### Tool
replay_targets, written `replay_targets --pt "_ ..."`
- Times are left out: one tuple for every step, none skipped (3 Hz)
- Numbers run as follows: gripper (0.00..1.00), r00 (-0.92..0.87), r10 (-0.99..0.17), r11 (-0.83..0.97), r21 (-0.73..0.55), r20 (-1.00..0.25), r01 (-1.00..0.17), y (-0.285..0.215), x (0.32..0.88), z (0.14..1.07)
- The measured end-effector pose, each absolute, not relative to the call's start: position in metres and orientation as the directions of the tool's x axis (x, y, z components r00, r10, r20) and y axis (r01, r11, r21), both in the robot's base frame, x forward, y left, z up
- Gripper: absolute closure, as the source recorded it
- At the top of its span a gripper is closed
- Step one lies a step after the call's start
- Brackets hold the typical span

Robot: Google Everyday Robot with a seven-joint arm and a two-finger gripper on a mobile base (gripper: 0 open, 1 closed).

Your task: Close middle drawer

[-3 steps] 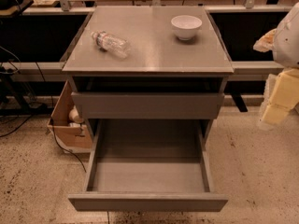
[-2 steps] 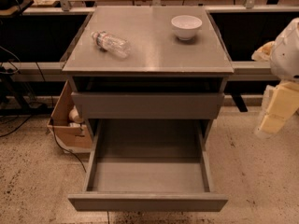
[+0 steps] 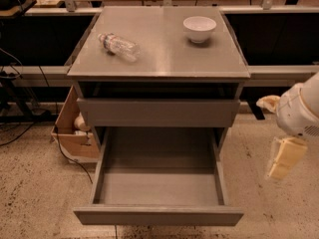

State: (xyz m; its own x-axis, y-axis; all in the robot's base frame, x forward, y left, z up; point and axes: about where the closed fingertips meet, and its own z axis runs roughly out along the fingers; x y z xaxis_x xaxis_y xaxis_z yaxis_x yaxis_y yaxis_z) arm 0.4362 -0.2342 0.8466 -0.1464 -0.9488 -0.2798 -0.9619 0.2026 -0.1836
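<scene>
The grey cabinet (image 3: 158,71) stands in the middle of the camera view. Its middle drawer (image 3: 158,215) is pulled far out toward me, empty inside, with its plain flat front low in the view. The upper drawer front (image 3: 158,112) sits above it, just below a dark gap under the tabletop. The lowest drawer is hidden beneath the open one. My gripper (image 3: 283,158) hangs from the white arm (image 3: 299,108) at the right edge, to the right of the open drawer, apart from it and level with its side wall.
A clear plastic bottle (image 3: 118,46) lies on its side on the cabinet top, and a white bowl (image 3: 199,28) stands at the back right. A cardboard box (image 3: 75,128) sits on the floor left of the cabinet, with cables beside it. Benches run behind.
My arm and gripper have moved down and slightly left at the right edge. The drawers, bottle and bowl have not moved.
</scene>
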Motion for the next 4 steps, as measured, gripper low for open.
replay_targets --pt "0.0 -0.114 -0.939 0.165 -0.133 -0.324 -0.977 -0.234 0.433 0.782" --pt "0.0 -0.105 -0.928 0.124 -0.029 -0.356 -0.992 -0.238 0.415 0.705" --pt "0.0 -0.112 -0.919 0.103 0.044 -0.377 -0.994 -0.241 0.398 0.662" --pt "0.0 -0.112 -0.919 0.103 0.044 -0.377 -0.994 -0.241 0.398 0.662"
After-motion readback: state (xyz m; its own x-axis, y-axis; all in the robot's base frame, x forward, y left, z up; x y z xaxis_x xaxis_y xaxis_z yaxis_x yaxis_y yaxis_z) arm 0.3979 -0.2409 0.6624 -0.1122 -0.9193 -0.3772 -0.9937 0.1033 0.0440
